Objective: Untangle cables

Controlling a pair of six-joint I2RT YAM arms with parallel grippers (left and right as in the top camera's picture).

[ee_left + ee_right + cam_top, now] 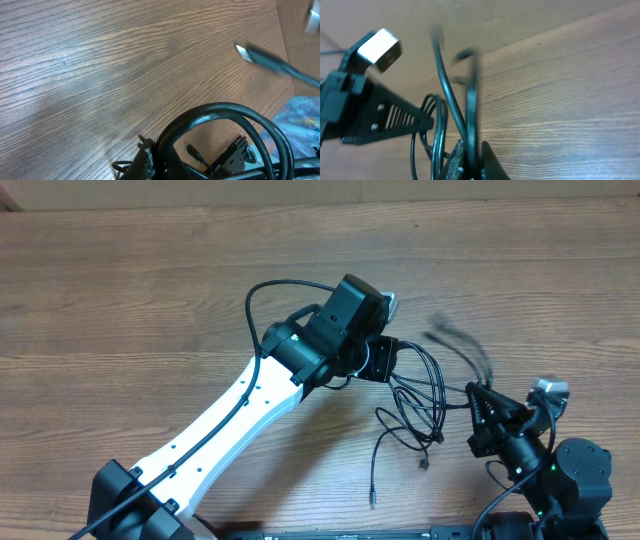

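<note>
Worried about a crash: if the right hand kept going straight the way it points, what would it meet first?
Probably the black cables looped right ahead of the right hand. The left hand sits just beyond them, though the overhead view leaves heights unclear.

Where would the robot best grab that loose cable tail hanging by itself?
Probably the straight stretch just above its plug, from the side, pinching across it: the loose tail hangs in the air, clear of the tangle, open space on both sides.

Black cables (425, 395) (looped, tangled) above the table.
</note>
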